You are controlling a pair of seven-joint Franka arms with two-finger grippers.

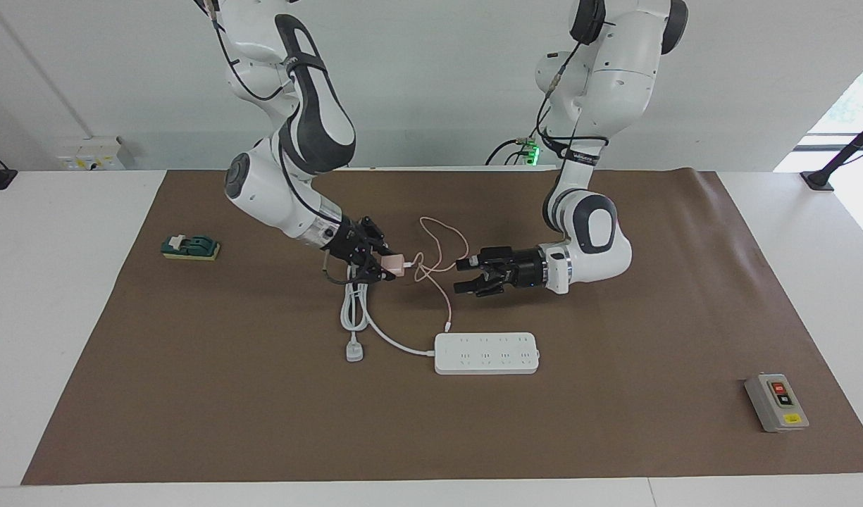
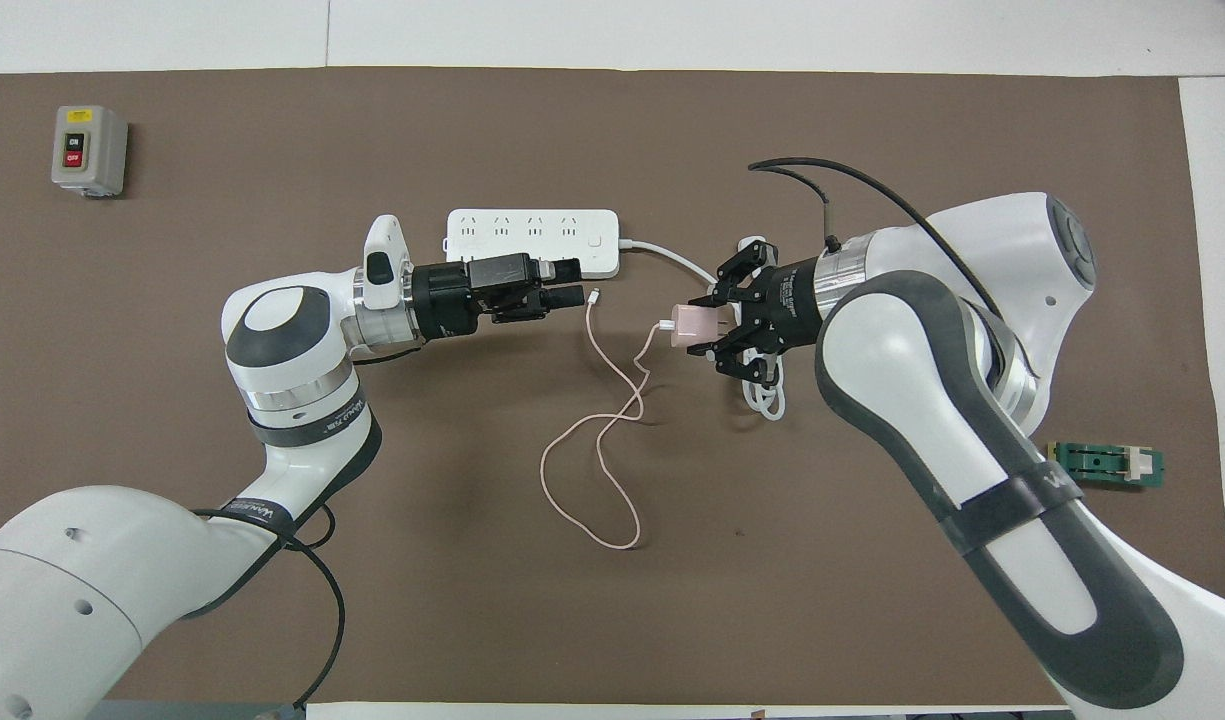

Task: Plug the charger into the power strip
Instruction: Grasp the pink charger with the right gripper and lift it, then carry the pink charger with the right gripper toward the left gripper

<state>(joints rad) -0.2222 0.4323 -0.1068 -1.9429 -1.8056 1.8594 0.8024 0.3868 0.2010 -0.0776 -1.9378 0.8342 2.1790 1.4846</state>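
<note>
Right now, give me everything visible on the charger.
The charger is a small pale-pink cube, plastic by the look, held off the mat in the right gripper, whose fingers are shut on it. It hangs over the coiled white cord of the power strip, not plugged in. Its prongs show on the side toward the right gripper. A short white connector joins it to its thin pink cable, which loops loosely over the mat and ends in a white tip lying beside the power strip. The left gripper is apart from it.

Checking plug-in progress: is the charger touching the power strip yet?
Apart. The facing view shows the charger, gripped by the right gripper, with bare mat between it and the power strip.
</note>
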